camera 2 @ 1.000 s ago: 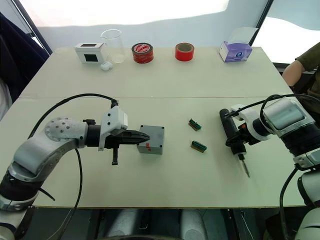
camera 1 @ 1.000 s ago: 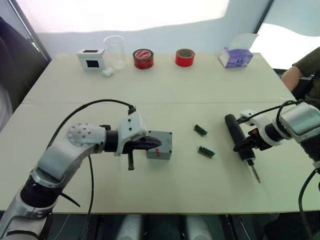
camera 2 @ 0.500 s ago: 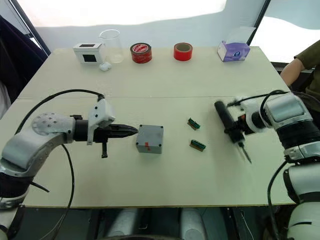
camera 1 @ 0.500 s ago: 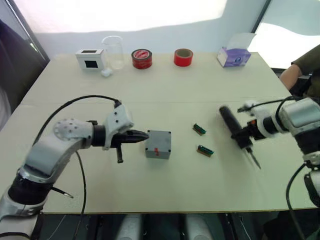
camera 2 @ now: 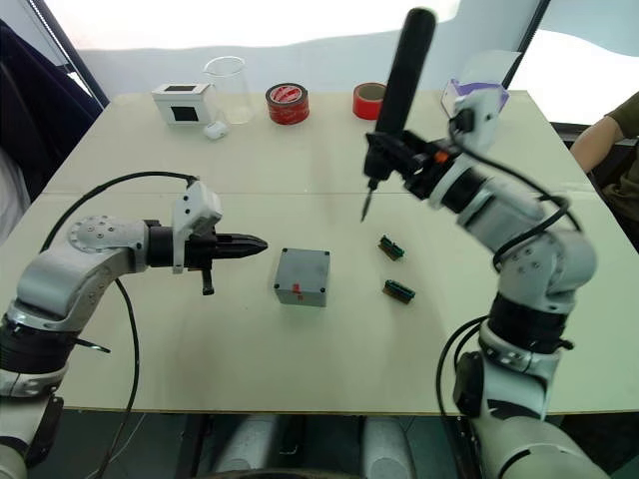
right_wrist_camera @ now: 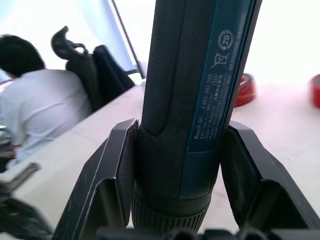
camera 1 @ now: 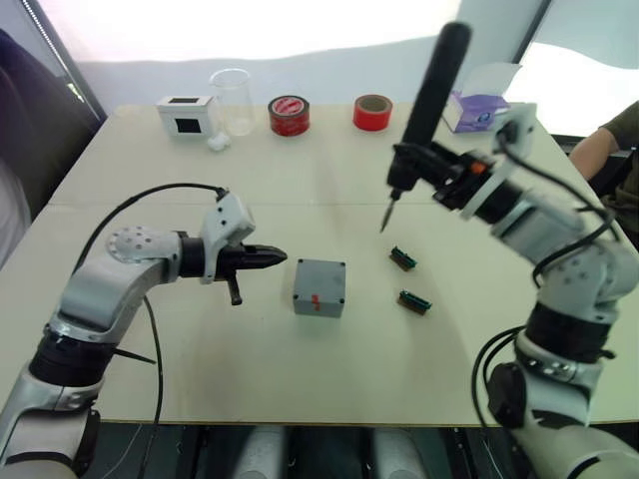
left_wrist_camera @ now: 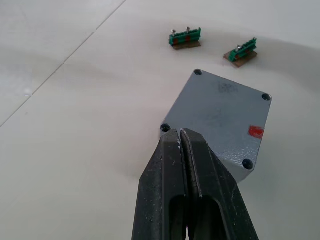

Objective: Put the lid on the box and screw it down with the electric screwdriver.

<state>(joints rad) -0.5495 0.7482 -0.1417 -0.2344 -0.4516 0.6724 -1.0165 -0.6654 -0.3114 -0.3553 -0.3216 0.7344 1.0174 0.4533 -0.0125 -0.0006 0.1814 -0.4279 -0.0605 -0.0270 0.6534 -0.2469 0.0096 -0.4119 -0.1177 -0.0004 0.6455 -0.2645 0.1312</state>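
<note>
Left pincer (camera 1: 278, 257) fully closed, empty, black tapered fingers level above the matte worktop (camera 1: 300, 180). Square grey box (camera 1: 319, 287), lid (left_wrist_camera: 220, 116) fitted, sits just beyond its tips. Right pincer (camera 1: 414, 172) clamps the ribbed black cylindrical electric screwdriver (camera 1: 429, 95), near-upright, thin bit down.

"Bosch GO" on the electric screwdriver (right_wrist_camera: 200, 95)

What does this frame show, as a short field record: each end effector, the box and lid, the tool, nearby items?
left end effector: shut, empty, beside the box
right end effector: shut on the electric screwdriver, raised, bit pointing down
box: on the table, lid already on
connector blocks: two, on the table beside the box
screwing: not yet begun
</note>
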